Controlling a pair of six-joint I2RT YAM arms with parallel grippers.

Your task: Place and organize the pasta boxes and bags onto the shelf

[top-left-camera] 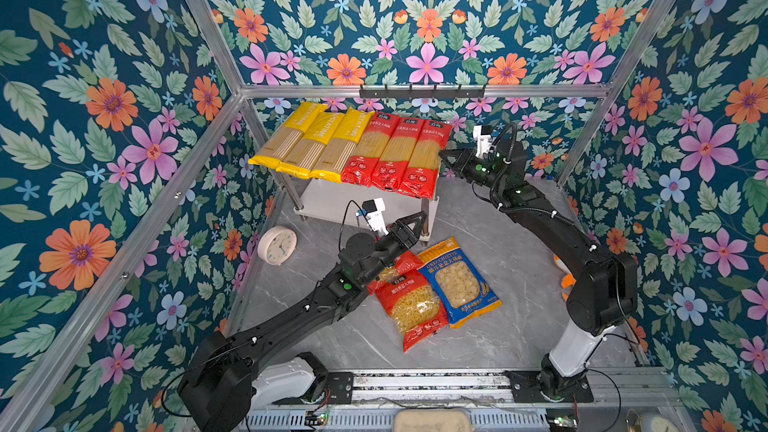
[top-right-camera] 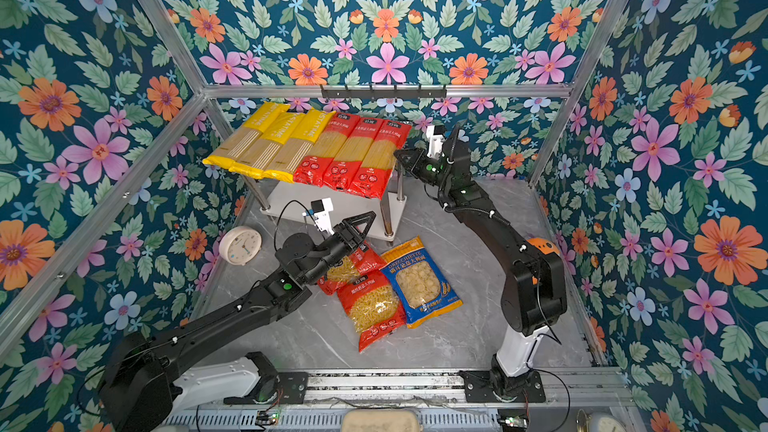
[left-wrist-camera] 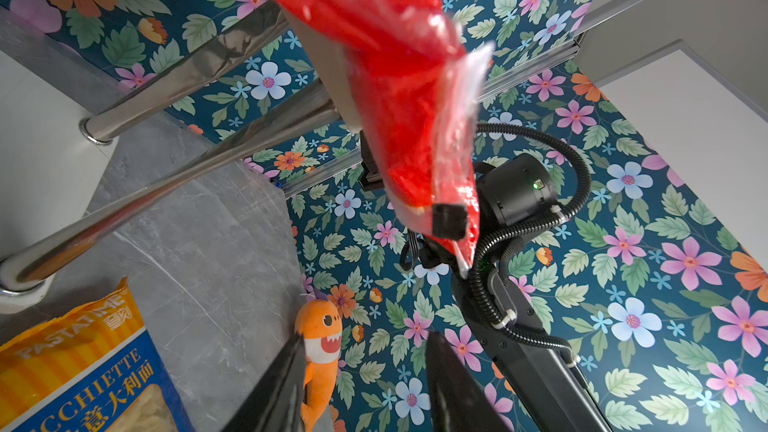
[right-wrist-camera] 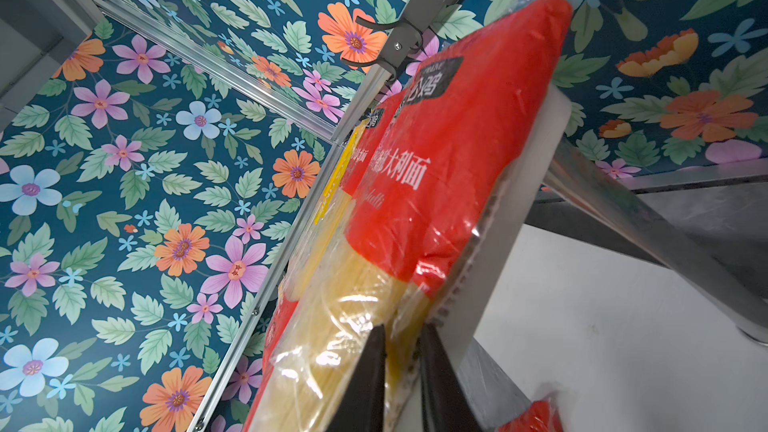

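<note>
Two black arms reached in from the rail closest to the lens: the left arm (top-left-camera: 286,322) and the right arm (top-left-camera: 552,230). Just beyond the left claw (top-left-camera: 423,215) stood the one shelf (top-left-camera: 328,197), a two-board rack on chrome legs. Its upper board carried six long packs side by side. Three were yellow spaghetti packs (top-left-camera: 309,141), farthest from the right claw (top-left-camera: 441,154). Three were red spaghetti packs (top-left-camera: 392,155), nearer to it.

The right claw was drawn nearly closed at the side of the end red pack (top-left-camera: 424,160). In the left wrist view one pad (left-wrist-camera: 449,220) pressed on that pack's plastic edge, so it appeared to be pinching it.

The left claw hung with its jaws apart and nothing between them, close to a front leg of the shelf.

Behind that claw, toward its base, three bags lay on the grey desk (top-left-camera: 507,292). Two were red short-pasta bags (top-left-camera: 409,305), one of them partly hidden under the left arm. The third was a single blue-orange orecchiette bag (top-left-camera: 459,282), touching the red ones on the side nearer the right arm.

One white clock (top-left-camera: 277,245) stood out to the left claw's outer side. One orange shark plush (left-wrist-camera: 320,338) sat by the right arm, well apart from both claws.
</note>
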